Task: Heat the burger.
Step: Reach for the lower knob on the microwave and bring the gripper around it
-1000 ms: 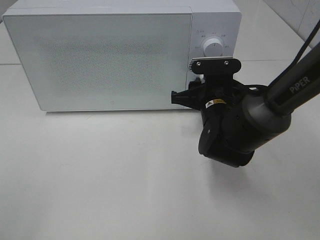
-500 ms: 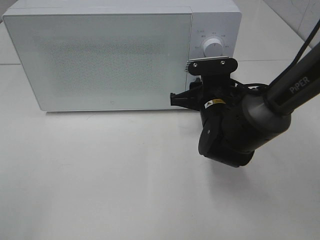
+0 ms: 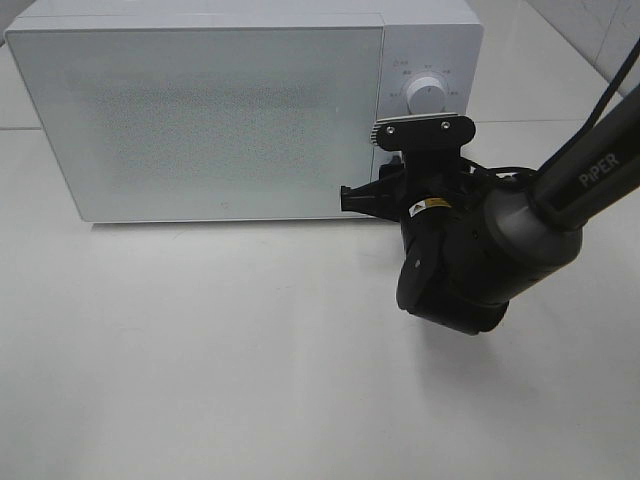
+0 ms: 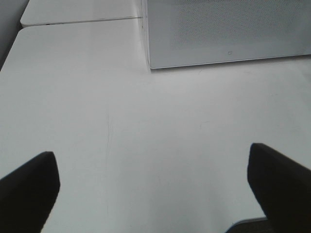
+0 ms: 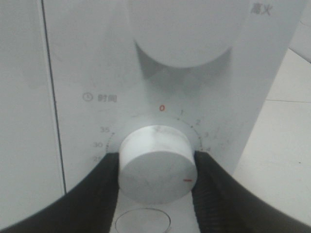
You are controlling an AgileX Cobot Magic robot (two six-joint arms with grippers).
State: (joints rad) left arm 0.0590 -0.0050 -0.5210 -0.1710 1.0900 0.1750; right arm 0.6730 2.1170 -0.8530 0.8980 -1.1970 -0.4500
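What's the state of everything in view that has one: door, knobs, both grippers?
microwave door: closed.
timer knob: clamped between the right gripper's fingers, red mark turned well off the 0.
upper knob: untouched, setting too small to read.
right gripper: shut on the timer knob.
left gripper: open, nothing between its fingers.
burger: not in view.
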